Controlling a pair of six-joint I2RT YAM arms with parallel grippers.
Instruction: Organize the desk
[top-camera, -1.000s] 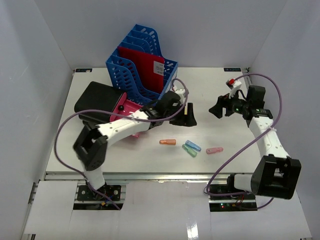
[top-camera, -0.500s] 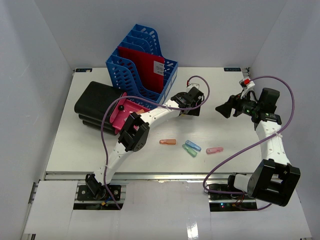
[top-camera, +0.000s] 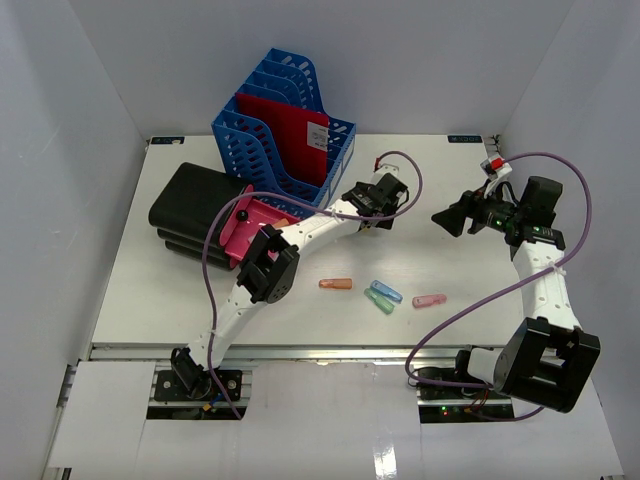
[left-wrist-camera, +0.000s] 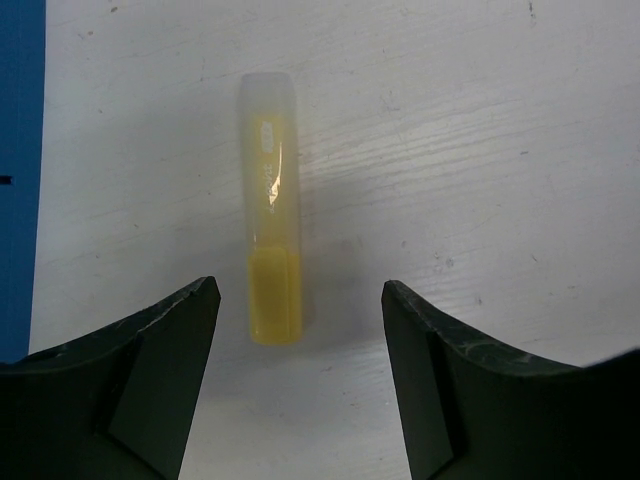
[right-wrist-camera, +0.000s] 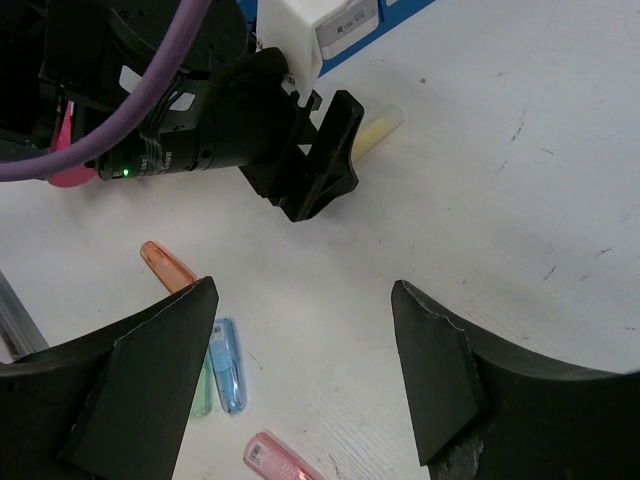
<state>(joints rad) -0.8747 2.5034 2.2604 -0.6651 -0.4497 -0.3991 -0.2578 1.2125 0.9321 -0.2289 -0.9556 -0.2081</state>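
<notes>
**Both pincers open above the desk, left one over a yellow marker**

We see the desk (top-camera: 140, 290) as a wide white tabletop filling the middle of the overhead view, with both arm bases at its near edge.

Our left pincer (left-wrist-camera: 300, 292) is open. In its wrist view its two dark fingers straddle the capped end of a yellow highlighter (left-wrist-camera: 270, 200). White desk shows on either side, so nothing is gripped. The highlighter lies flat just beside the blue file rack (top-camera: 250, 145), which stands at the far left-centre and holds a red folder (top-camera: 290, 135).

Our right pincer (right-wrist-camera: 303, 300) is open too and holds nothing. It hangs over the right part of the desk, turned toward the left pincer.

Four more markers lie near the front middle: an orange one (top-camera: 336, 284), a blue one (top-camera: 386, 292) touching a green one (top-camera: 379, 303), and a pink one (top-camera: 429, 300).

A black case (top-camera: 190, 205) sits on the left, with a pink object (top-camera: 240, 225) against it.
</notes>
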